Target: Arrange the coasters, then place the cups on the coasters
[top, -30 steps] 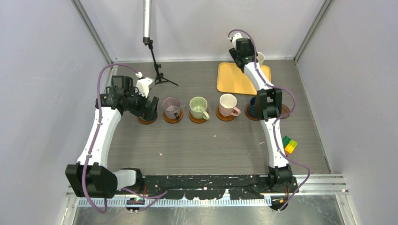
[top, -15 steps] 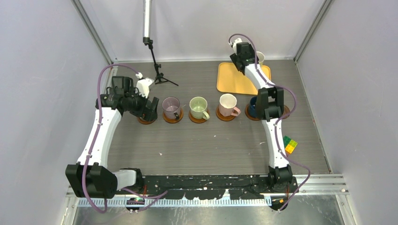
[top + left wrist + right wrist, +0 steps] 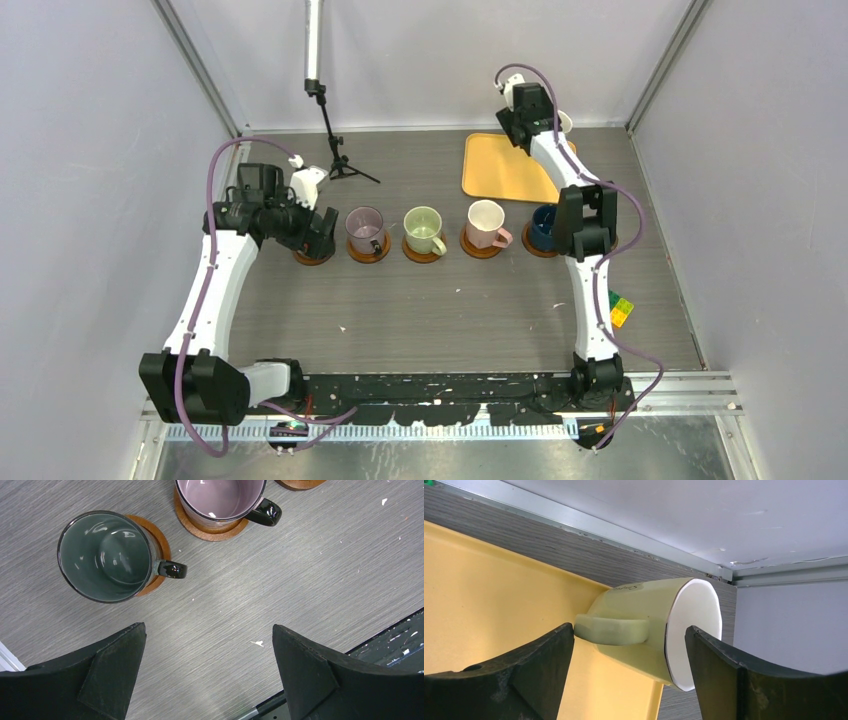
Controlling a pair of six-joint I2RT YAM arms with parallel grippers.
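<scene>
Where grey table meets lilac walls, left hand wide; right hand wide astride yellow cup

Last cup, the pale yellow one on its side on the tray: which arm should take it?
Right. The right gripper is open astride the pale yellow mug, at the far corner of the tray. The left gripper hangs open by the dark green mug, at the row's opposite end.
</scene>
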